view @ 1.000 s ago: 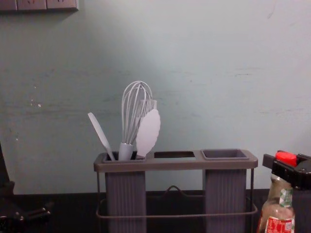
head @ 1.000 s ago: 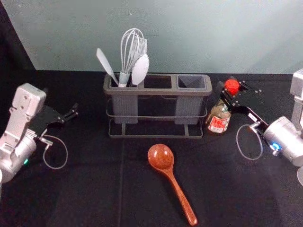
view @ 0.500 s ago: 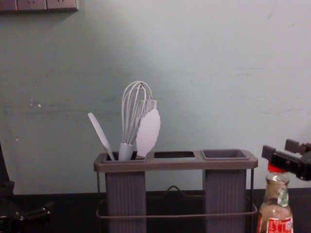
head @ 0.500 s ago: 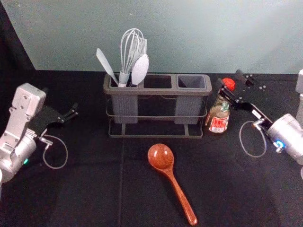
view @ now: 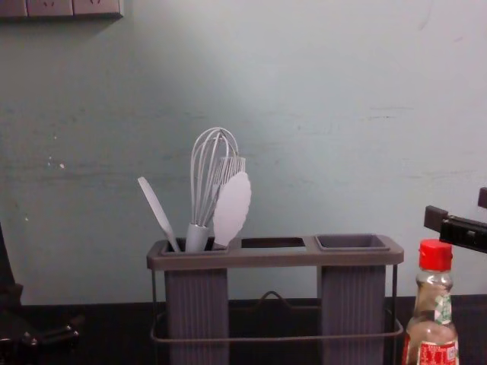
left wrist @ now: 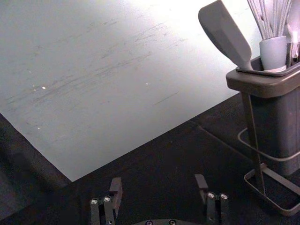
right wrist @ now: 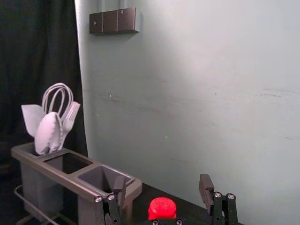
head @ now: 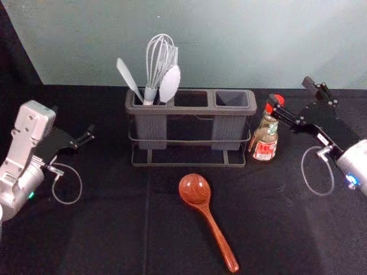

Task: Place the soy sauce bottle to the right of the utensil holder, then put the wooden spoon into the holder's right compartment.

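Red-capped slim glass soy sauce bottle stands at three o'clock from the grey oblong utensil holder, red-brown wooden spoon at six. Right gripper hangs at the bottle's one o'clock, left gripper at the holder's nine, both with fingers spread.

The spoon lies before the holder, bottle right.

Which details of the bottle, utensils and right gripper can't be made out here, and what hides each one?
- Head view: lettering on the label of the soy sauce bottle, too small to read.
- Chest view: the bottle's base, cut off by the bottom edge.
- Chest view: part of the right gripper, cut off by the right edge.
- Head view: the whisk's lower end, hidden by the left compartment's walls.
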